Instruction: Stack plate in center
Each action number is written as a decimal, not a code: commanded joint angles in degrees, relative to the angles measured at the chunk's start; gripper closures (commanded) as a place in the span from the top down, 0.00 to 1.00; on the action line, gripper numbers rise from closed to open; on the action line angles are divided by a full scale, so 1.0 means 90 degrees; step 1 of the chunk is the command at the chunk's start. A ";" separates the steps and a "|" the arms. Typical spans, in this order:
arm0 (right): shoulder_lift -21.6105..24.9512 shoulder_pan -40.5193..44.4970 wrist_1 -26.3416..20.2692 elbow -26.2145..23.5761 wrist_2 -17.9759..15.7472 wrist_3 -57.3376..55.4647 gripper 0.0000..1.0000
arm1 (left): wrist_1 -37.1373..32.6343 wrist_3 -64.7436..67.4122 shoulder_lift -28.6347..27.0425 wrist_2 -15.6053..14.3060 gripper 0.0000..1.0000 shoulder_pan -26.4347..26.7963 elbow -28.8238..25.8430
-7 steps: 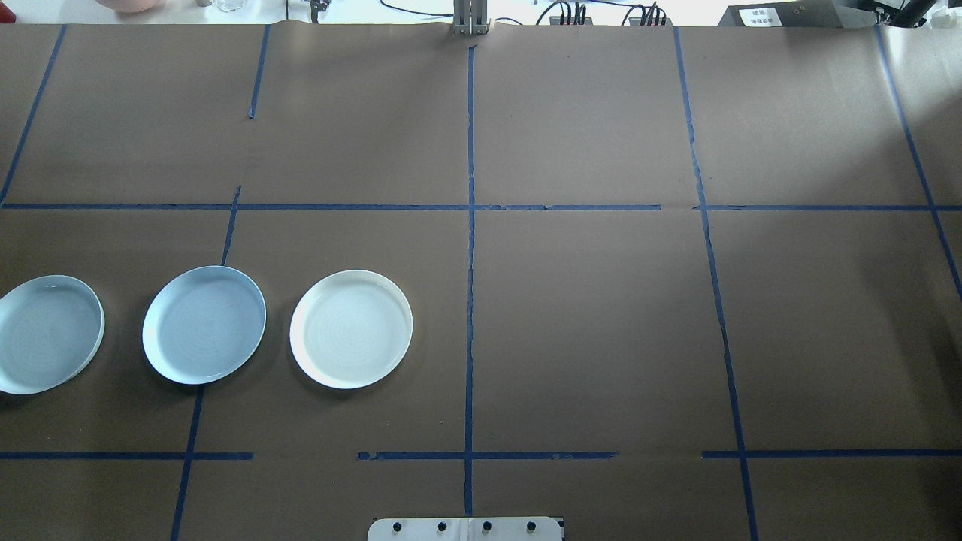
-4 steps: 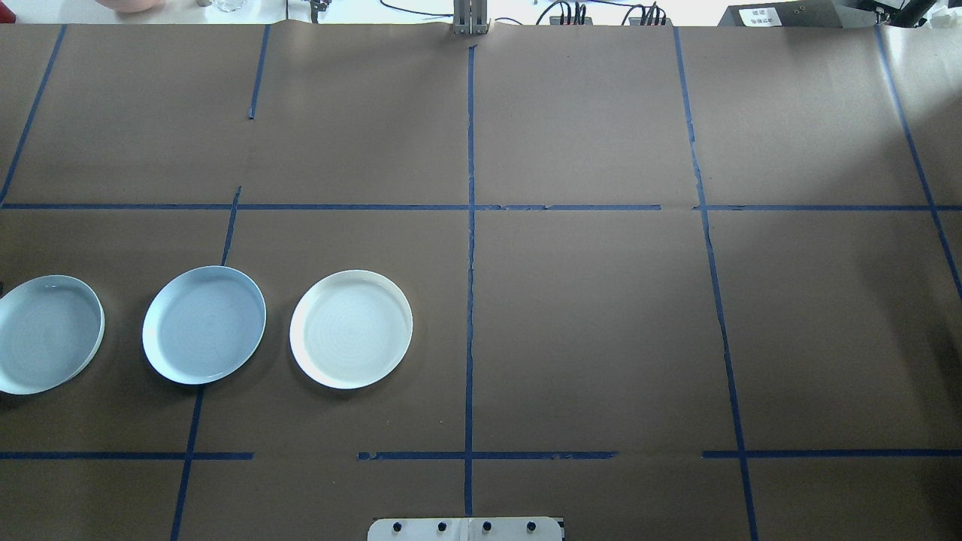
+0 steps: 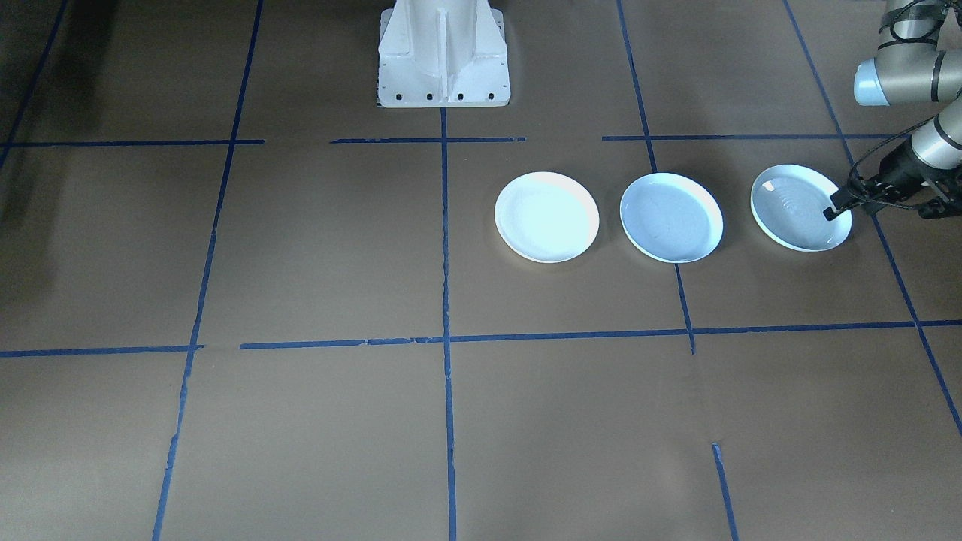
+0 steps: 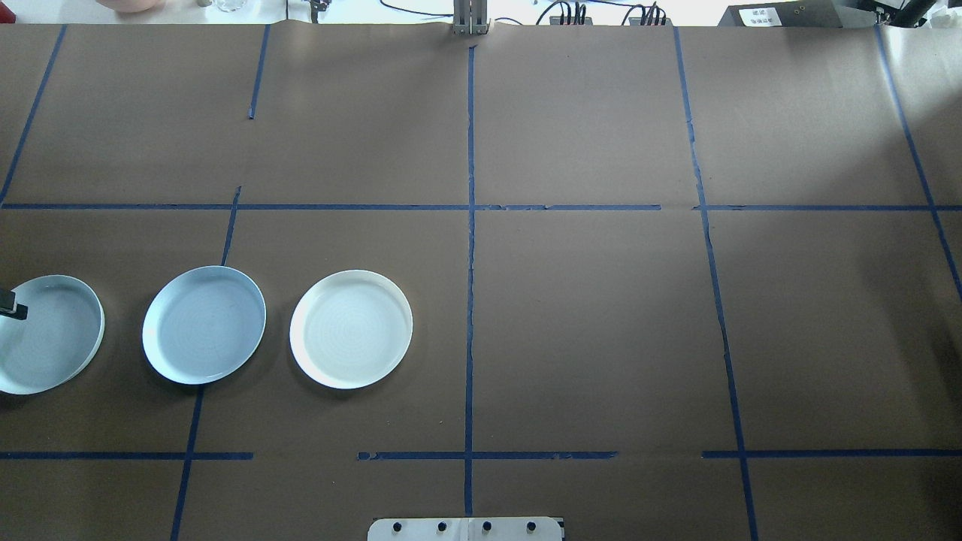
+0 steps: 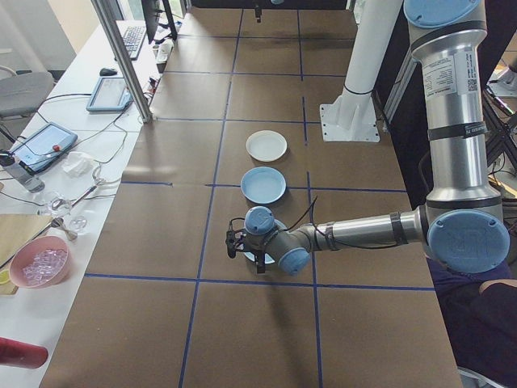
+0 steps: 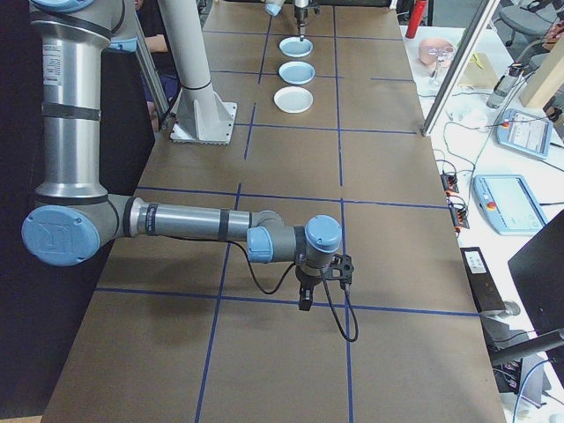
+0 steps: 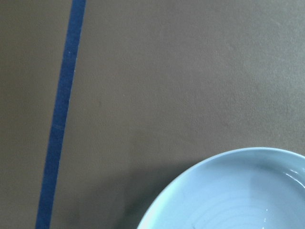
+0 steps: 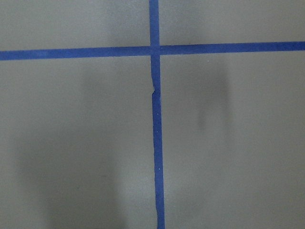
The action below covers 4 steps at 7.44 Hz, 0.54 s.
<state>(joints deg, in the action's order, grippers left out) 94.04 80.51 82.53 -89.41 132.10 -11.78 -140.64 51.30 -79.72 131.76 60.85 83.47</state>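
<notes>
Left tool [image 3: 864, 203] newly over outer plate [image 3: 801, 207], mostly cropped, jaw state unclear.

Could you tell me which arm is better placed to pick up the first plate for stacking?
Left: the left gripper is at the end plate, while the right gripper hangs over bare table.

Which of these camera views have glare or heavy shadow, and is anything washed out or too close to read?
Front-facing view: the white plate is nearly blown out, and dark shadow covers the table's left edge. Overhead view: the strip beyond the table is overexposed, and the far right corner is pale. Left wrist view: only a rim of the outer plate, with a soft shadow beside it. Right wrist view: faint blurred shadows over the blue tape.
</notes>
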 commanded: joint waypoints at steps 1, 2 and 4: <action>0.0000 -0.0010 0.0000 0.0003 0.0000 0.0000 1.00 | 0.0011 -0.0026 0.0000 -0.0001 0.83 -0.0072 -0.0046; 0.0000 0.0000 0.0000 0.0003 0.0000 0.0000 1.00 | 0.0031 -0.0036 0.0010 -0.0011 0.82 -0.0072 -0.0056; 0.0000 0.0000 0.0000 0.0003 0.0000 0.0000 1.00 | 0.0031 -0.0046 0.0059 -0.0011 0.78 -0.0111 -0.0095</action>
<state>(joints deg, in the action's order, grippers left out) 94.04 80.49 82.53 -89.39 132.10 -11.78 -140.35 50.97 -79.53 131.67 60.03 82.76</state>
